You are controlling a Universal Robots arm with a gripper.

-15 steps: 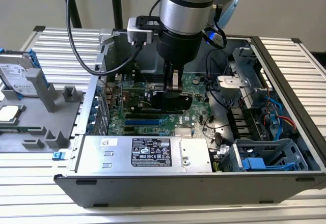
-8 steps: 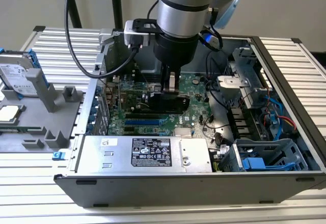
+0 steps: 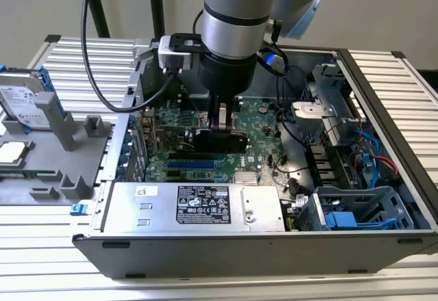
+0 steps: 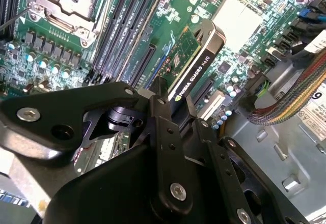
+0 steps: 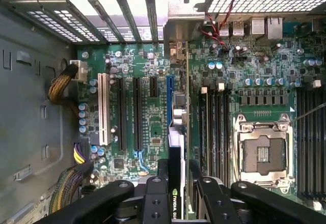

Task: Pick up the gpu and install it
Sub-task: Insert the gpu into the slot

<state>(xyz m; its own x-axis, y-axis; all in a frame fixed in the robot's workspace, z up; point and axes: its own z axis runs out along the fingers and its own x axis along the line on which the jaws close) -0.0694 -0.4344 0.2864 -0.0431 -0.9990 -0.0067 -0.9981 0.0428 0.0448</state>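
Note:
My gripper (image 3: 220, 124) reaches down into the open computer case and is shut on the gpu (image 3: 220, 140), a small card with a black cover. In the second wrist view the gpu (image 4: 196, 63) stands on edge between the black fingers (image 4: 163, 122), green board on one face and black cover on the other. In the first wrist view the gpu (image 5: 177, 147) shows edge-on, in line with the blue slot (image 5: 168, 102) of the motherboard (image 5: 147, 112), clamped by my gripper (image 5: 178, 188). Whether its lower edge touches the slot I cannot tell.
The case's power supply (image 3: 198, 205) lies along the near side, and drive cages with blue parts (image 3: 356, 212) and cables stand at the exterior view's right. An empty processor socket (image 5: 262, 155) sits beside the memory slots. A hard drive (image 3: 27, 102) and grey fixture (image 3: 68, 144) rest outside the case.

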